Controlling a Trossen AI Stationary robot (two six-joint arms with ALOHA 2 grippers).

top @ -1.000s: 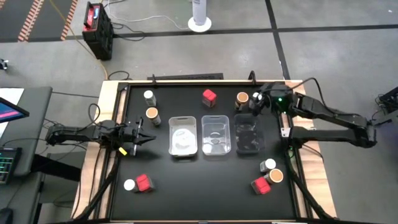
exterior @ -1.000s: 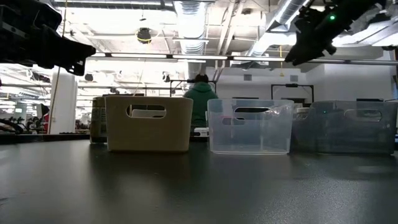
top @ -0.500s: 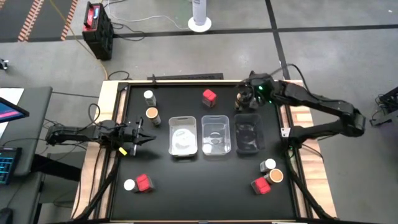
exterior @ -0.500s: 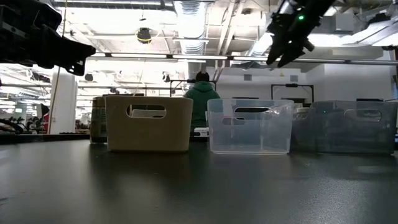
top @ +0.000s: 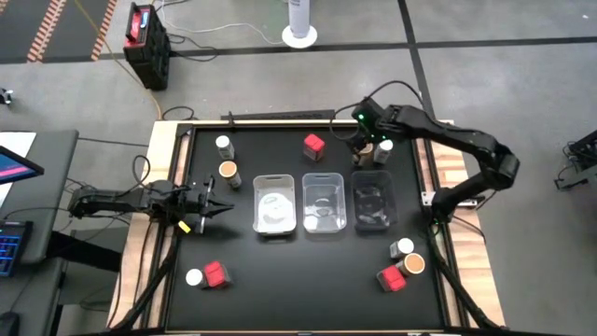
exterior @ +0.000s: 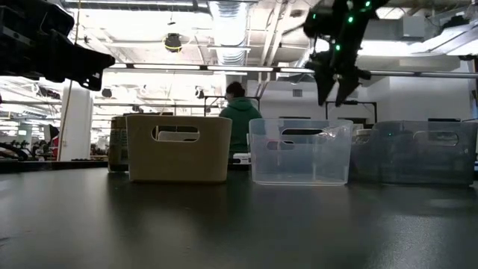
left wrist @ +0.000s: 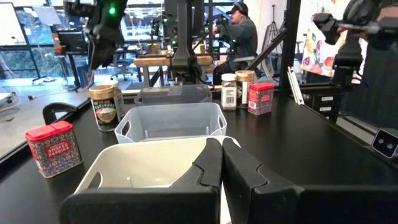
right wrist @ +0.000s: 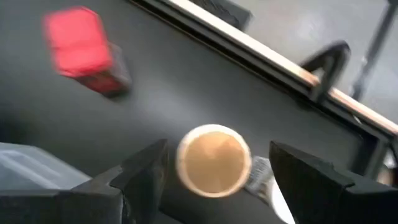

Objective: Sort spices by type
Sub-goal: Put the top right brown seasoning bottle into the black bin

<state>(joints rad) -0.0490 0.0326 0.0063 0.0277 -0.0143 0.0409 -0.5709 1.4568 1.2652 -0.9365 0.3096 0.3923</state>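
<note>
The right gripper [top: 365, 142] has swung in from the right edge of the tabletop [top: 280, 280] within the last sec. and now hangs above the tan-lidded round jar [right wrist: 213, 160] near the far edge, jaws apart with one finger on each side of the lid, not touching yet. I judge this means the pick of this jar is about to start, prob. for one of the three rectangular plastic trays [top: 324, 202] in the middle. A white-lidded round jar [top: 384, 147] stands just beside it, so a finger may knock that one when going down; the red cube-like box [top: 313, 145] is further off. Other spices wait in the near corners and by the far-left corner. The left gripper [top: 213, 200] waits at the left edge, jaws together, unchanged.
</note>
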